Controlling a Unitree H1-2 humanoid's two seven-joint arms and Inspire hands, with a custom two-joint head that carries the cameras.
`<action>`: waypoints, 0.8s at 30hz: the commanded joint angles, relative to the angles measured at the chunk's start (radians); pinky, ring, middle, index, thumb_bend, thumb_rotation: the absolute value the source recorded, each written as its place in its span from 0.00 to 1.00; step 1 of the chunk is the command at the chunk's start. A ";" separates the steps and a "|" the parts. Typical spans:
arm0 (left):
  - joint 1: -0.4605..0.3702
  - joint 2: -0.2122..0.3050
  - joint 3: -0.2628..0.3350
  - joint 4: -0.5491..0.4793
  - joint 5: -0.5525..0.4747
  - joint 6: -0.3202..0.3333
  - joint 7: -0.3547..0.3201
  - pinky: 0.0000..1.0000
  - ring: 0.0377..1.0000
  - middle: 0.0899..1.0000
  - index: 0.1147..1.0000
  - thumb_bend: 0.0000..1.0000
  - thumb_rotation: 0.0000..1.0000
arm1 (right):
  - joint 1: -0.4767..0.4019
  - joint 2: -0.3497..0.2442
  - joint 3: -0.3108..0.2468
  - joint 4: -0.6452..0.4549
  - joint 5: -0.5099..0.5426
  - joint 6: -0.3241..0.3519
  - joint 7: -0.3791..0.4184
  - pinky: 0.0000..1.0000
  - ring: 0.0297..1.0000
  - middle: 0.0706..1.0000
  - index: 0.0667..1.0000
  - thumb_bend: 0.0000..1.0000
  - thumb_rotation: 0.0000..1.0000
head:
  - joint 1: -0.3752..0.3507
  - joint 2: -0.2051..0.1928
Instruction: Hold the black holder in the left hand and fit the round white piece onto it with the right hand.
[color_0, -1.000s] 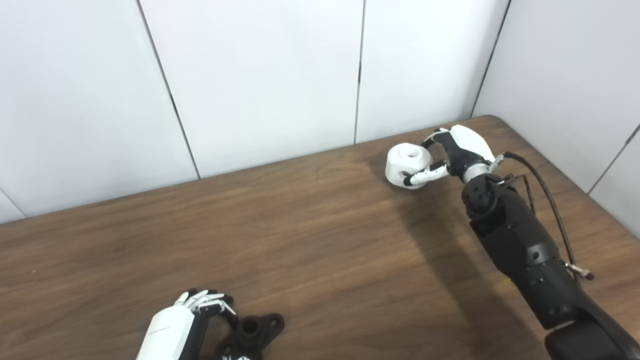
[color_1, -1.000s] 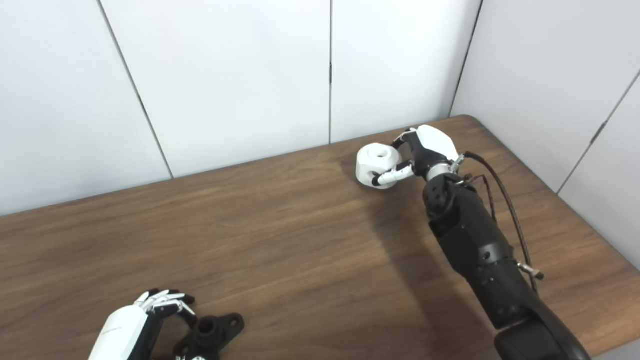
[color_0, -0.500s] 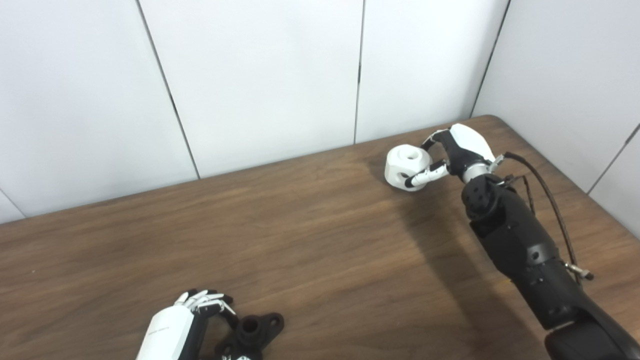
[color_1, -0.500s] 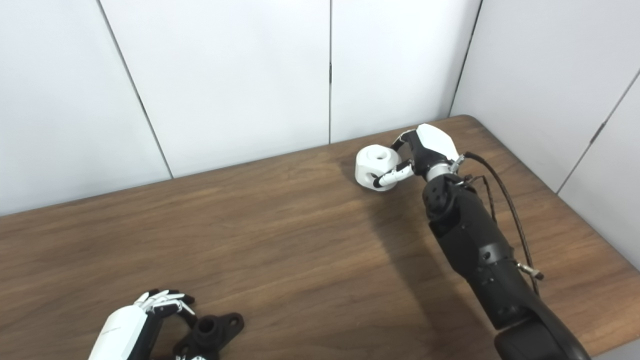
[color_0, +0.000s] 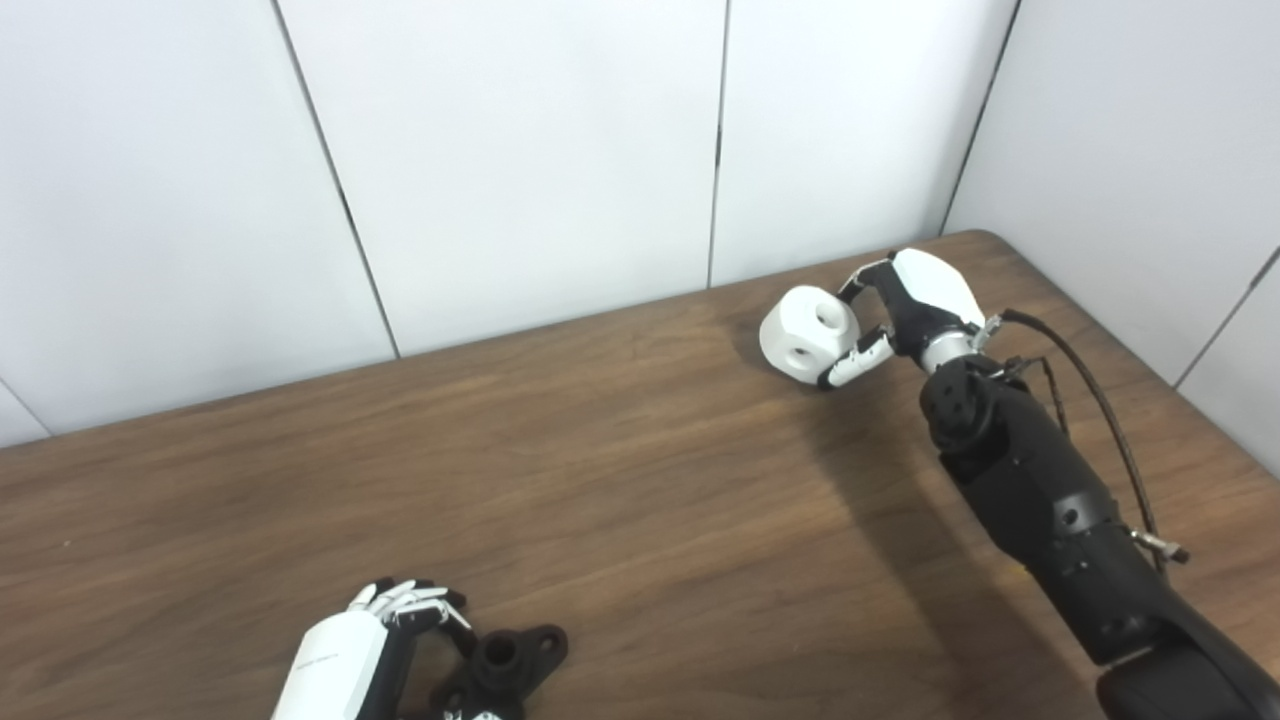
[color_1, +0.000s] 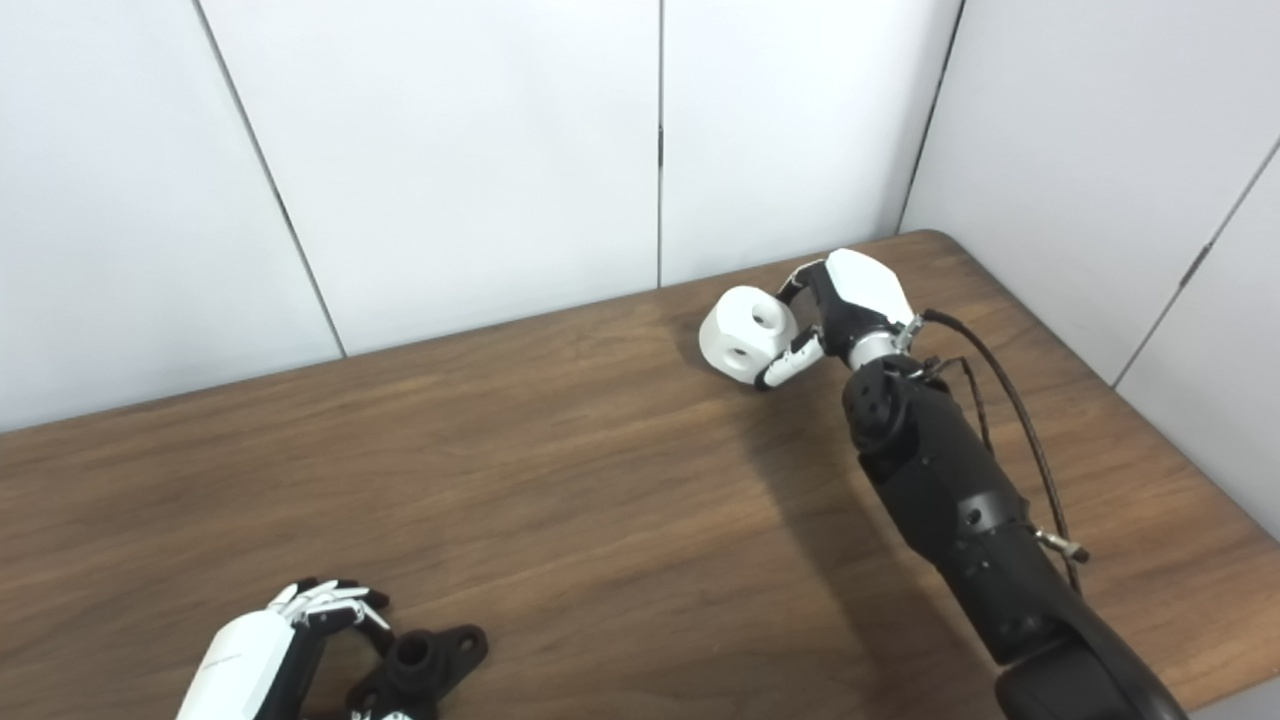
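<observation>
White plastic, the round piece is looking rigid, light and slick in the left eye view, tipping at the far right of the table between the right hand's closing fingers. In the right eye view, the left hand is curling beside the holder at the near edge; whether it is gripping I cannot tell, and the stiff holder's base is looking like the best purchase.

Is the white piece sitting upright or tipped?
Tipped: white piece leans in the right robot hand, its hole facing sideways rather than straight up.

**Items: black holder and round white piece**

Black holder: flanged part with a short central tube, lying at the table's near edge.
Round white piece: faceted cylinder with holes in two faces, tilted, at the far right.
</observation>
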 joint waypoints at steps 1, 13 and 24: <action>0.019 0.018 -0.006 0.022 0.009 0.017 -0.035 0.94 0.83 0.72 0.42 0.52 0.04 | -0.023 -0.040 -0.008 -0.022 -0.003 -0.030 -0.034 1.00 0.98 0.79 0.45 0.52 0.13 | 0.003 0.001; 0.018 0.021 -0.008 0.026 0.012 0.011 -0.033 0.93 0.83 0.71 0.42 0.52 0.04 | -0.012 -0.039 -0.017 -0.044 0.005 -0.032 -0.046 1.00 0.97 0.79 0.45 0.52 0.13 | 0.002 -0.001; 0.021 0.020 -0.011 0.029 0.014 0.013 -0.034 0.94 0.83 0.72 0.42 0.52 0.04 | 0.003 -0.044 -0.032 -0.101 0.021 -0.041 -0.056 1.00 0.96 0.78 0.45 0.52 0.13 | 0.010 -0.003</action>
